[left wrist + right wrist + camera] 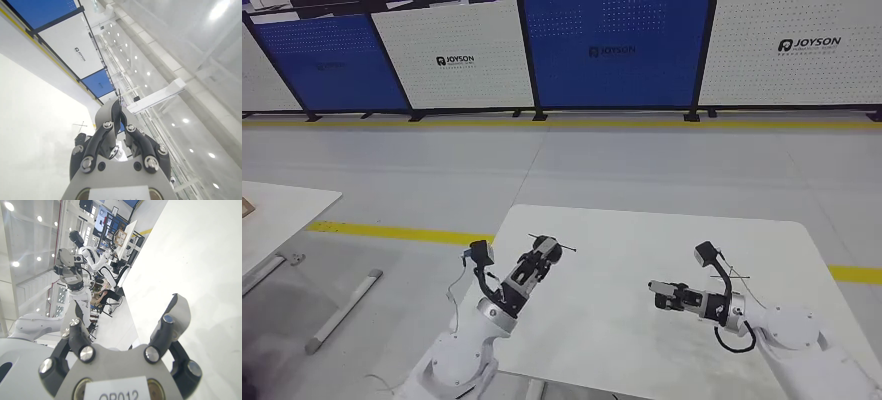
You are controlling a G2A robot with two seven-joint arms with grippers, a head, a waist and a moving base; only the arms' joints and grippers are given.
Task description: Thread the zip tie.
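Left pincer is clenched on the zip tie, which is poked out past its tips. Well apart, right pincer is spread, empty. Could easily get bent if grabbed off-line.

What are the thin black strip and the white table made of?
The zip tie looks like thin black plastic: a slim strip pinched in the left gripper. The table seems smooth white laminate or painted board; its core is hidden.
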